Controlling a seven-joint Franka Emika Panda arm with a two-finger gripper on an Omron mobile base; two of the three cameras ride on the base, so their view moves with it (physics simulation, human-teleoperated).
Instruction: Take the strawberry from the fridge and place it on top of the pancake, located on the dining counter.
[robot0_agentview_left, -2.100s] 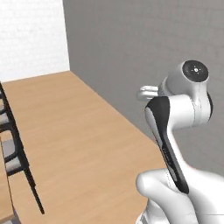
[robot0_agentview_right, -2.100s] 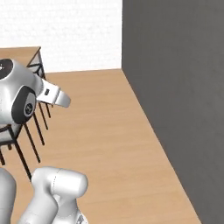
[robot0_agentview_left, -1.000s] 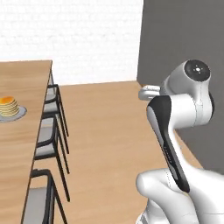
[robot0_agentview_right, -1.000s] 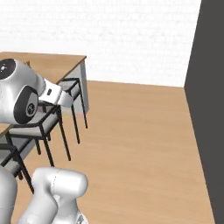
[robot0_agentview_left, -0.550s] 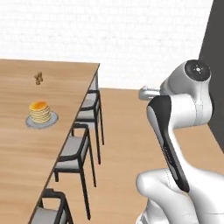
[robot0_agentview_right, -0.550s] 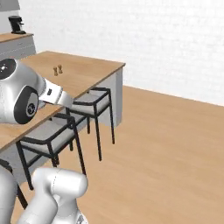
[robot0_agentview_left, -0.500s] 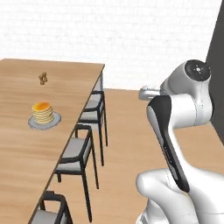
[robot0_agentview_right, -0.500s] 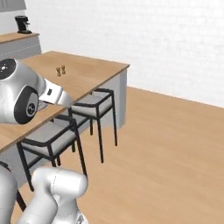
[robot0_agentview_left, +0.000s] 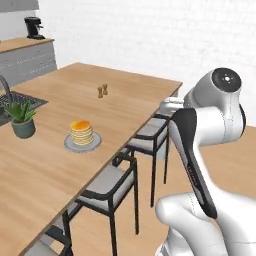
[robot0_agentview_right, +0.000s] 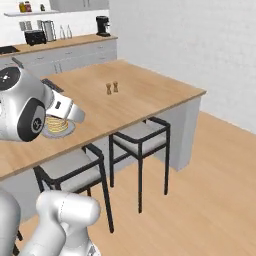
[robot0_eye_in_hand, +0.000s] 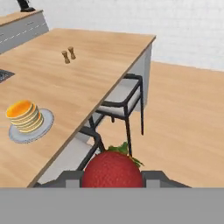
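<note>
We hold the strawberry (robot0_eye_in_hand: 113, 169) in our closed pincer (robot0_eye_in_hand: 113, 177), above the floor beside the chairs (robot0_eye_in_hand: 122, 104). Farther on, the pancake (robot0_eye_in_hand: 24, 116) sits on its plate (robot0_eye_in_hand: 46, 124) near the worktop's (robot0_eye_in_hand: 87, 78) chair-side edge.

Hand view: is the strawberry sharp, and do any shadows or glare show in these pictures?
Hand view: the strawberry is soft-edged, very close to the lens. Left base view: the pancake looks slightly blurred; faint shadow under its plate; no glare on the counter. Right base view: even, flat light.
</note>
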